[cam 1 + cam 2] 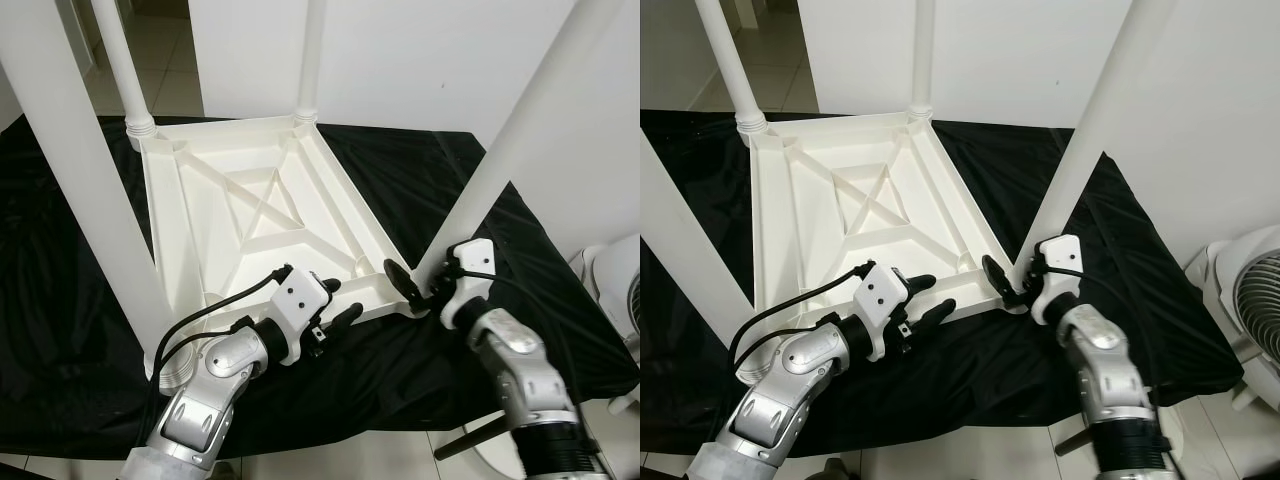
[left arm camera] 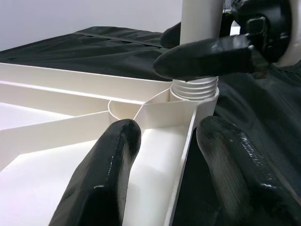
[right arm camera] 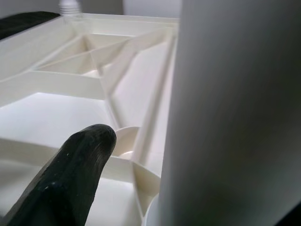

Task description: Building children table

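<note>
Your right gripper (image 1: 418,283) is open around the near-right white round plastic leg (image 1: 500,150) of the upturned white plastic children's table top (image 1: 260,215).

The table top lies underside-up on the black cloth (image 1: 420,170), ribs showing, with four legs standing in its corners. Your right fingers stand open around the leg just above its threaded base, at about 4 o'clock of the top. Your left gripper (image 1: 336,300), at 6 o'clock, is spread open astride the near rim, one finger (image 2: 101,179) inside, one outside, gripping nothing.
</note>
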You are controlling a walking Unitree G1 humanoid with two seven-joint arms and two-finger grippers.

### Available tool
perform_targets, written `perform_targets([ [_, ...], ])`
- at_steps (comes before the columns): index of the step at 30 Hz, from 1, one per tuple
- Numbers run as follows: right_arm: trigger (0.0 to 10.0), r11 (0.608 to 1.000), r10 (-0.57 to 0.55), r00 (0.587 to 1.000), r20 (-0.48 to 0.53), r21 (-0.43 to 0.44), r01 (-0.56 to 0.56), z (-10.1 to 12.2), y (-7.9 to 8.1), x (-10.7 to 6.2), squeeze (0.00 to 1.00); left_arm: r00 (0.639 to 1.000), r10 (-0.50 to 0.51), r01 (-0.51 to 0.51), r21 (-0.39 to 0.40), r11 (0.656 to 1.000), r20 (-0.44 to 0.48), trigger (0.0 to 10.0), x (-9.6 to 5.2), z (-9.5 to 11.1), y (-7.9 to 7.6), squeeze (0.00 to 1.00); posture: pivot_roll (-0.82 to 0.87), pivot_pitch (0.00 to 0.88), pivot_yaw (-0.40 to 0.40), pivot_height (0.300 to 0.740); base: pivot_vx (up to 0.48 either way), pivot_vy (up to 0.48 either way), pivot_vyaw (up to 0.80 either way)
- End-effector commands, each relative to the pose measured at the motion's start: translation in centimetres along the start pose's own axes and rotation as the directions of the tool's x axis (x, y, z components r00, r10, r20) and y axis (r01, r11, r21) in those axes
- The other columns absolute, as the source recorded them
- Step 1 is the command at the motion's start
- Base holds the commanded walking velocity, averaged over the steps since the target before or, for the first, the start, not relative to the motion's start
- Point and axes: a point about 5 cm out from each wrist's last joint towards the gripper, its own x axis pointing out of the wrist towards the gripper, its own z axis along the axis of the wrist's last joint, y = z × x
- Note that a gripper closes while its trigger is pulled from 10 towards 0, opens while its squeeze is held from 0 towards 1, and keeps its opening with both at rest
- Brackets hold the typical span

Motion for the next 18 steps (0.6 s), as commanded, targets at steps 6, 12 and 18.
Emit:
perform_targets([
  [6,10.0,0.956,0.292,0.956,-0.039,0.042,-0.291,-0.4,2.4,0.4,0.0,1.0,0.013,-0.013,0.006,1.0,-0.011,10.0,-0.1,0.1,-0.2,0.0,0.1,0.0,-0.069,0.74,0.0,0.0,0.0],
  [12,10.0,0.934,0.358,0.933,-0.04,0.035,-0.357,-0.4,3.0,0.7,0.0,1.0,0.008,-0.008,0.007,1.0,-0.029,10.0,-0.3,-0.1,-0.1,0.0,0.11,0.0,-0.075,0.74,0.0,0.0,0.0],
  [18,10.0,0.935,0.353,0.934,-0.052,0.0,-0.354,0.0,1.2,0.4,0.0,0.997,-0.024,0.025,0.006,1.0,-0.077,10.0,-1.4,-1.0,-0.3,0.0,0.1,0.0,-0.072,0.74,0.0,0.0,0.0],
])
